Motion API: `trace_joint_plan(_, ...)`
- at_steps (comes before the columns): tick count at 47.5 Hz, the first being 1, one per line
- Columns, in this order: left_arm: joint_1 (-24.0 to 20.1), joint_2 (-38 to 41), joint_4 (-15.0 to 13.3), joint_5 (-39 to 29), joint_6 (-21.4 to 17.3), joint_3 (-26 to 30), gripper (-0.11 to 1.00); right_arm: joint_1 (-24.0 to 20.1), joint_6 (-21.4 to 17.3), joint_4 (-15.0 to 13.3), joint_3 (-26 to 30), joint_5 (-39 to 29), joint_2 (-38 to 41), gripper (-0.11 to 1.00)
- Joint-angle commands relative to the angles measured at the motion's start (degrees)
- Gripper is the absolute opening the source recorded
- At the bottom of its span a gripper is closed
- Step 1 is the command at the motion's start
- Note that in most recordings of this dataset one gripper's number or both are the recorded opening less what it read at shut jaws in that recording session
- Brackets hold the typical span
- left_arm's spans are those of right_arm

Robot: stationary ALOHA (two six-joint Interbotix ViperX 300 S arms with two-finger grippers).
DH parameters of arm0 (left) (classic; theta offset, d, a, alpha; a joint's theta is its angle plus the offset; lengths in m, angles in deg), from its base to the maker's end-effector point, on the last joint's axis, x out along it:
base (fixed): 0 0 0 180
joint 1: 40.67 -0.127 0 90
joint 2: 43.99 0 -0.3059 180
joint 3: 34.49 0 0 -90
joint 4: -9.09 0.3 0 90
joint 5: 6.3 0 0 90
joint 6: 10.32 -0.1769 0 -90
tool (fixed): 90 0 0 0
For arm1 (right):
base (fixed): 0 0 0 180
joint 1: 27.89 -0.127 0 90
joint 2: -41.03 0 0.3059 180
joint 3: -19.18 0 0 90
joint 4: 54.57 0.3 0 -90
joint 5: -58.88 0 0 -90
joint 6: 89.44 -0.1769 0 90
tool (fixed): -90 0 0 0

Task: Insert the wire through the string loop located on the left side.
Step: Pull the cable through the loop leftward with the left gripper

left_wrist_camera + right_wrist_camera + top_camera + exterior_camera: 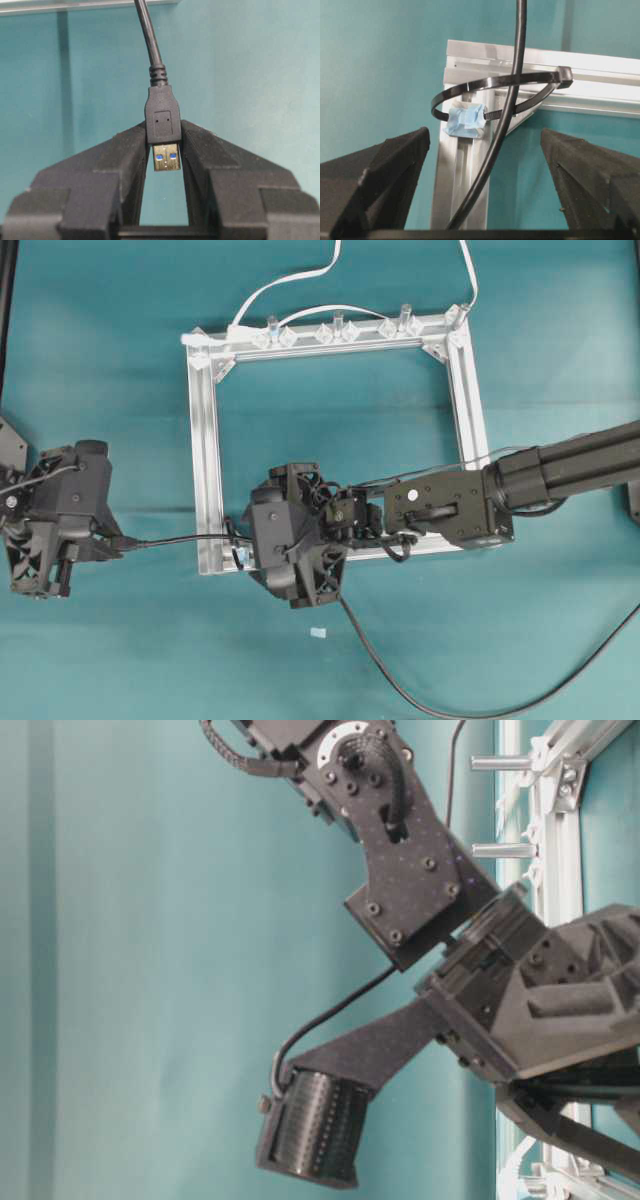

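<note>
The wire [175, 539] is a thin black cable. Its USB plug [163, 122] sits pinched between the fingers of my left gripper [164, 137], silver tip pointing into the jaw gap. In the overhead view my left gripper [108, 543] is left of the frame. From the plug the cable runs right to the frame's lower left corner. There the string loop [470, 88], a black tie with a pale-blue bit [465, 120] at its base, circles the wire [514, 95]. My right gripper [484, 135] stands open just before the loop, with the cable running untouched between its fingers.
A square aluminium frame [207, 440] lies mid-table with clear pegs [337, 325] along its far bar and white cables [290, 280] behind. The black cable trails off toward the front right [400, 690]. A small pale scrap [318, 632] lies on the teal cloth.
</note>
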Motion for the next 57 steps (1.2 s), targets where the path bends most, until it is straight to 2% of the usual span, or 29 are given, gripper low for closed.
trace_joint_plan(1,0.3,0.1,-0.2,0.2,0.4,0.4,0.2,0.0,-0.1,-0.2,0.6,0.3,-1.3,0.94)
trace_joint_plan(8,0.3,0.3,-0.2,0.0,0.7,0.4,0.2,-0.1,-0.1,-0.1,0.6,0.3,-1.2,0.94)
trace_joint_plan(21,0.3,0.3,-0.2,-0.3,4.3,-0.3,0.21,0.2,-0.1,-0.1,0.6,0.3,-1.3,0.94)
trace_joint_plan(23,0.3,0.3,-0.1,-0.3,4.3,-0.3,0.27,0.2,-0.1,-0.1,0.6,0.3,-1.3,0.94)
trace_joint_plan(28,0.3,0.4,0.1,-0.6,4.1,-0.3,0.6,0.2,-0.1,-0.1,0.6,0.2,-1.3,0.94)
trace_joint_plan(30,0.3,0.3,0.1,-1.1,4.0,-0.4,0.69,0.2,-0.1,-0.1,0.6,0.2,-1.3,0.94)
trace_joint_plan(57,0.3,0.3,0.9,-1.8,3.4,-0.4,0.67,0.2,-0.1,-0.1,0.4,0.2,-1.3,0.94)
